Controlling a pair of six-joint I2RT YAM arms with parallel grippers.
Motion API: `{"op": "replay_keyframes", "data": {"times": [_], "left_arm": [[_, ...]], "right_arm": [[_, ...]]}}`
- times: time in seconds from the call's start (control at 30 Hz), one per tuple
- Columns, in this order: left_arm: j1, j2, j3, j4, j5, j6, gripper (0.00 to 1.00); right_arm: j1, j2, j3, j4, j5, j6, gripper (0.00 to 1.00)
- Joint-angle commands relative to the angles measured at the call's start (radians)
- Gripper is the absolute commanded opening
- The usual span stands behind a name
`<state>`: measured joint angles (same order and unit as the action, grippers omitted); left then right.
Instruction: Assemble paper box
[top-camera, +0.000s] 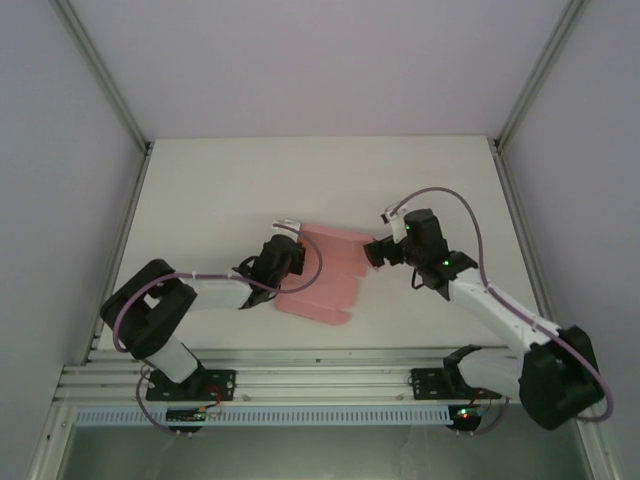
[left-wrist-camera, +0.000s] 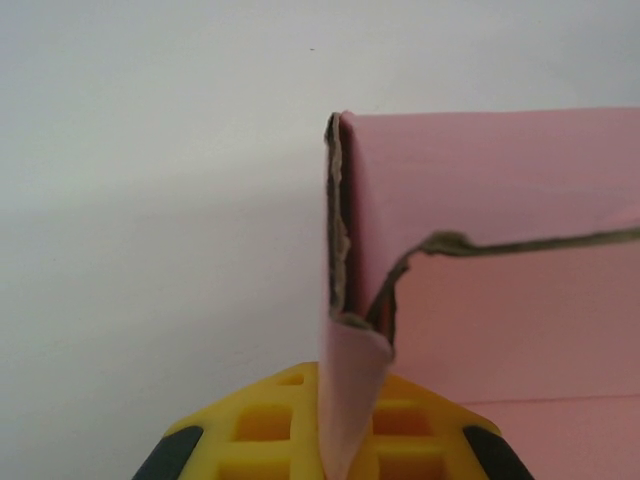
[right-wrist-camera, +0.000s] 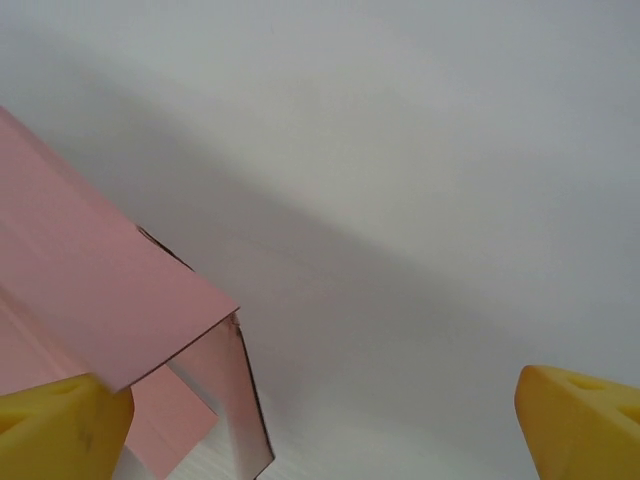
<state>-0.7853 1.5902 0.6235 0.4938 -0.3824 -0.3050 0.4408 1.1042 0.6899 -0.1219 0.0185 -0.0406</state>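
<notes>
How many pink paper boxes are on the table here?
1. The paper box, partly folded, lies mid-table between the grippers; the left gripper pinches a flap, the open right gripper is at its right end. None looks hidden.

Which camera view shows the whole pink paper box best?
The top external view: nearly the whole outline of the paper box is visible there, lying partly folded. The left wrist view gives a close look at one raised edge pinched in the left gripper; the right wrist view catches one corner with a flap.
</notes>
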Motion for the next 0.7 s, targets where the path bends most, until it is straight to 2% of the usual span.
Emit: {"op": "replay_keyframes", "data": {"times": [0.0, 0.13, 0.3, 0.4, 0.47, 0.67], "left_arm": [[0.003, -0.029, 0.005, 0.001, -0.001, -0.002, 0.0], [0.004, -0.038, -0.001, 0.014, 0.02, -0.003, 0.0], [0.003, -0.05, 0.003, -0.002, 0.014, -0.015, 0.0], [0.003, -0.059, 0.005, -0.009, 0.02, -0.028, 0.0], [0.003, -0.069, 0.001, -0.008, 0.032, -0.031, 0.0], [0.003, -0.087, -0.004, -0.002, 0.102, -0.031, 0.0]], "right_arm": [[-0.032, -0.089, -0.038, 0.038, -0.059, 0.026, 1.0], [-0.093, -0.06, 0.003, 0.043, -0.119, 0.077, 1.0], [-0.102, 0.066, 0.065, 0.02, -0.156, 0.068, 0.99], [-0.091, 0.139, 0.073, 0.024, -0.236, 0.071, 0.96], [-0.082, 0.185, 0.077, 0.024, -0.258, 0.071, 0.9], [-0.022, 0.262, 0.092, 0.126, -0.268, 0.075, 0.89]]}}
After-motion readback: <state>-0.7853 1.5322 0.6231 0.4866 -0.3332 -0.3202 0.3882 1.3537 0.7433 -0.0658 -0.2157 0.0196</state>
